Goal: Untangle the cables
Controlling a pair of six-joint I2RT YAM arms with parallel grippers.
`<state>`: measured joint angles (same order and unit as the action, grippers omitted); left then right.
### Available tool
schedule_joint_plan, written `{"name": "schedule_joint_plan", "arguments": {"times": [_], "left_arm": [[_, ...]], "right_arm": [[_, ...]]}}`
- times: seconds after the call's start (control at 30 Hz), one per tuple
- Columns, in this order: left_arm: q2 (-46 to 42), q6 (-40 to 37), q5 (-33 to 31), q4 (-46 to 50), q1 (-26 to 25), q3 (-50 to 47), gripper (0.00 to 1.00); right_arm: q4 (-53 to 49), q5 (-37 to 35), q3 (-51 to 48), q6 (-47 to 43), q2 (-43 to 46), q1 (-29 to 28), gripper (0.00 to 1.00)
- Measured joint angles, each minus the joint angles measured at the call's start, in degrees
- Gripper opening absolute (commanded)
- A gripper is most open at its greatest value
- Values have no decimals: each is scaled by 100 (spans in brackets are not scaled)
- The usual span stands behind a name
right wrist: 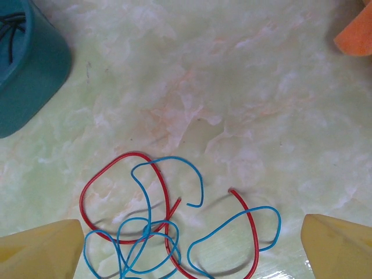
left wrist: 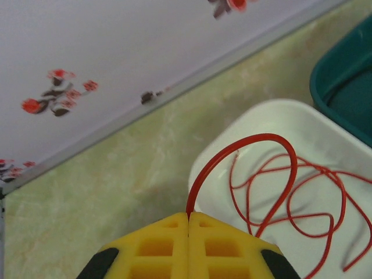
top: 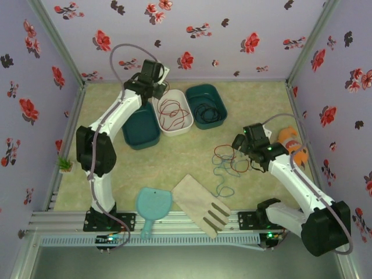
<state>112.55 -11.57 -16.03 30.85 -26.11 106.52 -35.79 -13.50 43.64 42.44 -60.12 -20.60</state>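
Cables first: the left gripper (left wrist: pixel 189 216) has its yellow jaws pressed together on a red cable (left wrist: pixel 256 137). That cable springs out of the seam, arches up and drops into the white bin (left wrist: pixel 273 110), and its thin coils lie looped across the bin's floor.

Over on the other side, the right gripper (right wrist: pixel 192 224) hangs with its fingers spread wide and nothing in them. It sits just above a tangle (top: pixel 226 160) on the marbled table (right wrist: pixel 232 87).

Containers now. From above, three bins stand in a row at the far side. A teal bin (top: pixel 142 131) sits partly under the left arm, the white one is in the middle, and a second teal bin (top: pixel 203 89) holds a black cable (top: pixel 208 113) in loose coils.

Back to the tangle: a blue cable (right wrist: pixel 174 158) weaves through a red strand (right wrist: pixel 125 154) and crosses it several times. The knot is tightest near the right gripper's left finger, and open loops fan out toward the other finger.
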Motion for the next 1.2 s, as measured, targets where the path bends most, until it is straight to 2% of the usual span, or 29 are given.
{"name": "schedule_joint_plan", "arguments": {"times": [0.13, 0.4, 0.87, 1.2], "left_arm": [[260, -57, 92, 201, -70, 120, 0], [1119, -90, 470, 485, -129, 988, 0], [2549, -240, 667, 1086, -127, 2236, 0], [2946, -498, 391, 1305, -129, 2544, 32]], "right_arm": [[-55, 17, 48, -68, 59, 0, 90], [-267, 42, 140, -160, 24, 0, 77], [-444, 142, 175, -195, -155, 0, 72], [-481, 177, 256, -195, -411, 0, 71]]}}
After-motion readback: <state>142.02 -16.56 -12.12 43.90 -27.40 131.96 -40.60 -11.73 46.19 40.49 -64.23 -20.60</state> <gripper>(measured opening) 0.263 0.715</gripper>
